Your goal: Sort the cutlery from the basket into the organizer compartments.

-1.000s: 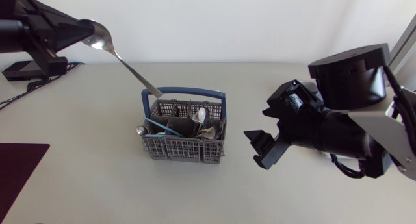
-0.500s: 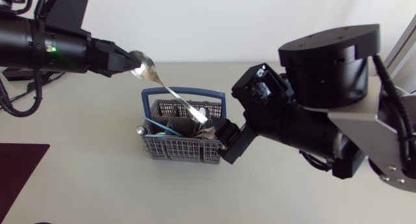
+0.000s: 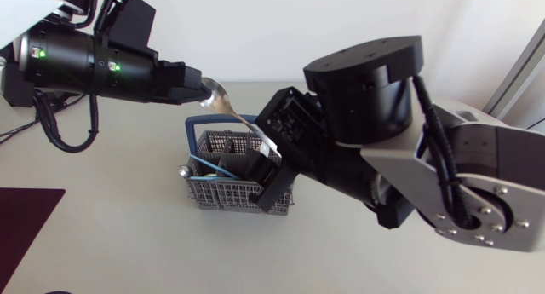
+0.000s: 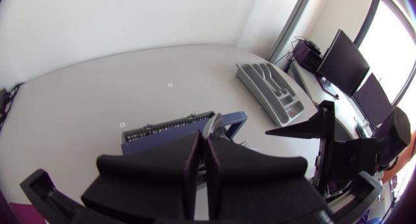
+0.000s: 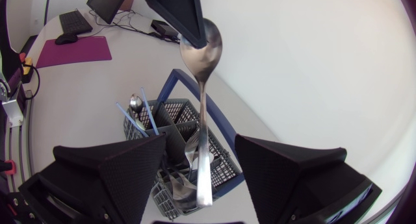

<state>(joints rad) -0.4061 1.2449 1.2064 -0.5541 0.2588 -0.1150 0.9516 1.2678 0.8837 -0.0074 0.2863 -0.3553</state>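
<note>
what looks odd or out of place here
The jaws of the left arm pinch the spoon by its bowl, not its handle; the handle slants down over the basket, between the open jaws of the right arm.

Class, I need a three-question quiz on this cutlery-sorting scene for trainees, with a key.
1. True or false: the right end effector is shut on the spoon.
2. What grips the spoon's bowl? A) the left end effector B) the right end effector C) nothing
3. Fill in: the spoon's handle hangs above the blue-handled ____.

Key: 1 false, its fingers stand open either side of the handle; 2 A; 3 basket.
</note>
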